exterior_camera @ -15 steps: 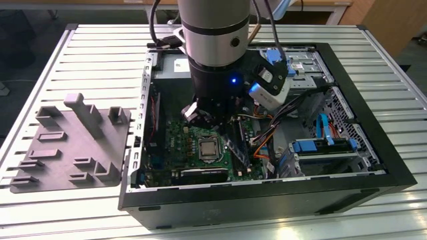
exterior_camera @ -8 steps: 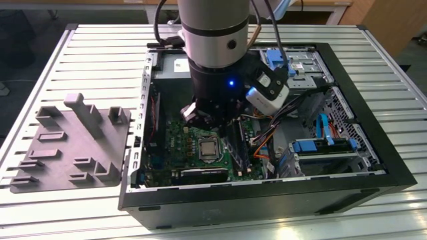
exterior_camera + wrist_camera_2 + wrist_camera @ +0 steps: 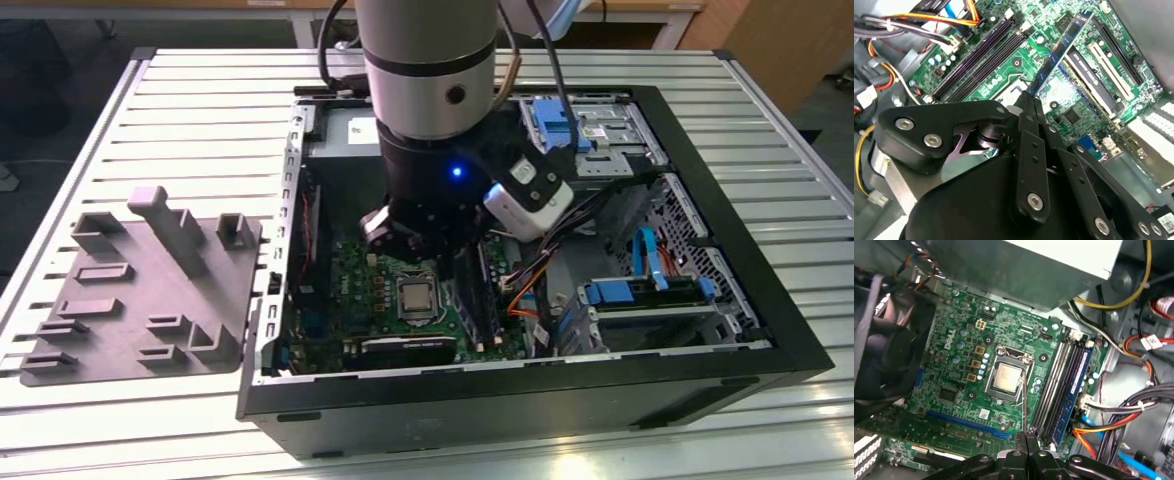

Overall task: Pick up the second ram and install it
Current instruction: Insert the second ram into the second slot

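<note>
My gripper (image 3: pixel 1029 100) is squeezed tight on the second ram (image 3: pixel 1059 52). The stick hangs over the middle of the motherboard (image 3: pixel 954 365), next to the chip socket (image 3: pixel 1006 377) and just beside the long black slots (image 3: pixel 1054 385). It is not lined up with a slot. If I push down here, it could bend, slip, or scratch the board.

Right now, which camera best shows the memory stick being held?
The second wrist view: the second ram juts from the gripper, blue face showing. The first wrist view catches it edge-on, a thin line. In the exterior view it is a dark slab below the gripper.
</note>
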Motion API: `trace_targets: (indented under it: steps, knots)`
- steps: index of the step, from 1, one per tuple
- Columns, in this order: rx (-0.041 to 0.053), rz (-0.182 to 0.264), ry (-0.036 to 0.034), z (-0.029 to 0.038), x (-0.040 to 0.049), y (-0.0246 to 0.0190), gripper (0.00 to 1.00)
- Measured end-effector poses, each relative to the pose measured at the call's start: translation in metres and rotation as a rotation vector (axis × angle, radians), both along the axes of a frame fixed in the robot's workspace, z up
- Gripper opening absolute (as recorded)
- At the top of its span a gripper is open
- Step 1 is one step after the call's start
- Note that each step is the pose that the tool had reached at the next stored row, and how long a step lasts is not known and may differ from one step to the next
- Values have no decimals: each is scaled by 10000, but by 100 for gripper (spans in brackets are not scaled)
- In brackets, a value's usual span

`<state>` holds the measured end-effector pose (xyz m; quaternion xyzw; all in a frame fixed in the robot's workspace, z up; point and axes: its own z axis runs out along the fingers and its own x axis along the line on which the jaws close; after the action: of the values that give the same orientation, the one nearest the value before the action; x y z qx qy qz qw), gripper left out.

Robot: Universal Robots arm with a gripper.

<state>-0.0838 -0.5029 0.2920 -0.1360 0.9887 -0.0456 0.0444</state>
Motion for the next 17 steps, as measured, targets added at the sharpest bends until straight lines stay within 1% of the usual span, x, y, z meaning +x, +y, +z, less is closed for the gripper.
trace_targets:
  steps: [9,17]
  knots:
    - [-136,-1227,-78,-45,0,0,12]
    - [-235,-2370,-133,-84,0,0,12]
